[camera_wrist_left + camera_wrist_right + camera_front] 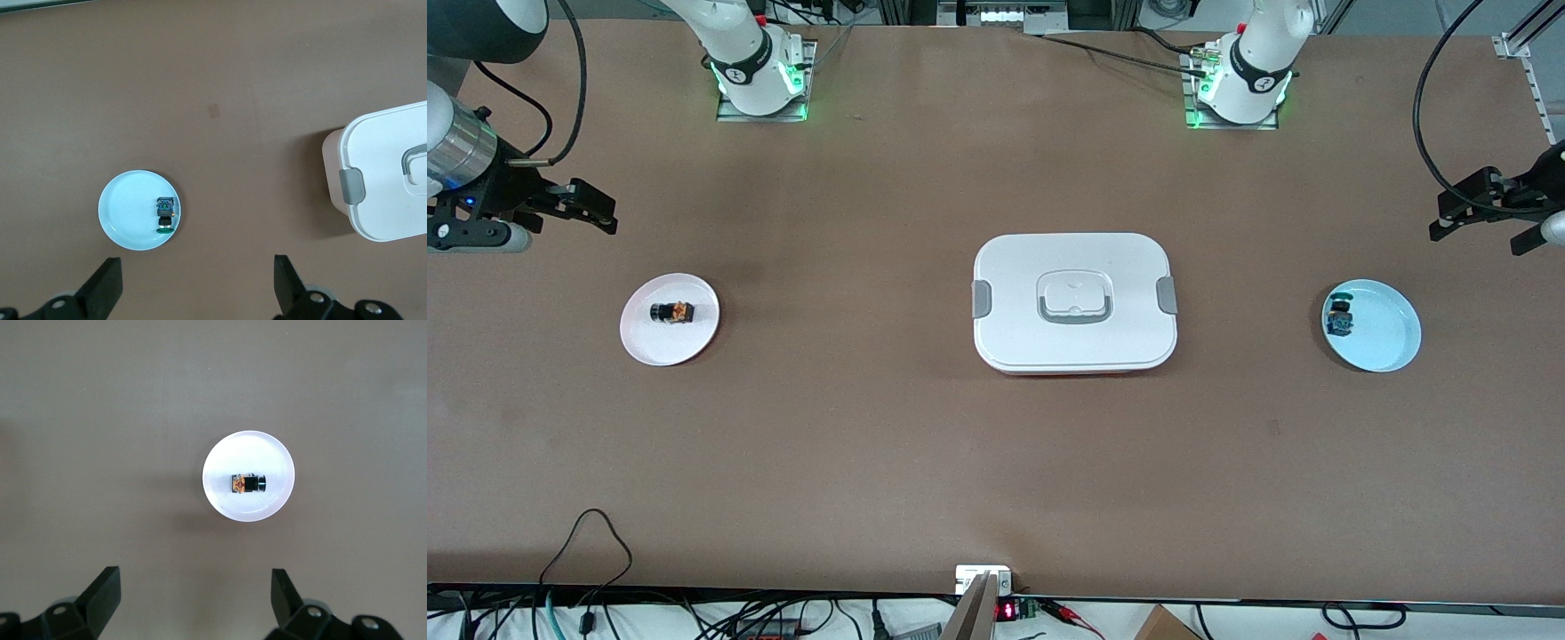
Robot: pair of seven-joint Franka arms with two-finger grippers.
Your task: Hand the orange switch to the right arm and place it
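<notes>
we've got the orange switch (pixel 673 312) lying on its pink plate (pixel 645 347), right tool (pixel 591 206) wide and empty above the bench nearby, left tool (pixel 1463 213) wide, waiting over the other end

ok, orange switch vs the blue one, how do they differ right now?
The orange switch is black with an orange end; the blue switch is blue with a teal cap. The orange switch lies on the pink plate at the right arm's end; the blue switch lies on the light blue plate at the left arm's. Both are tiny and ungripped.
</notes>
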